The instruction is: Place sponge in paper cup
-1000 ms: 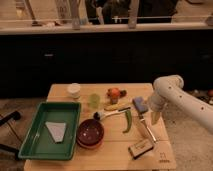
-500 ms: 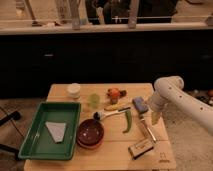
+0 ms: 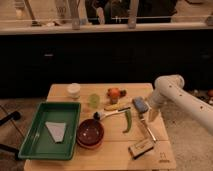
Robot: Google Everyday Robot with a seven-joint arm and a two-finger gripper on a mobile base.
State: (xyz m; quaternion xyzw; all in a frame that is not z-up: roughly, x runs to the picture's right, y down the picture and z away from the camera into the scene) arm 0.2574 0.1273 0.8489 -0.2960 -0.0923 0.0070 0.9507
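The blue sponge (image 3: 139, 104) lies on the wooden table (image 3: 115, 150) right of centre, next to my arm. The white paper cup (image 3: 73, 90) stands at the table's back left. My gripper (image 3: 146, 121) hangs from the white arm (image 3: 172, 92) at the right, just below and to the right of the sponge, pointing down over the table. The cup is far to the left of the gripper.
A green tray (image 3: 52, 130) holding a grey cloth sits at the left. A red bowl (image 3: 90, 133), a yellow-green cup (image 3: 94, 100), an orange item (image 3: 114, 93), a green chilli (image 3: 127, 121), a brush (image 3: 111, 113) and a tan-and-black block (image 3: 140, 148) are spread across the table.
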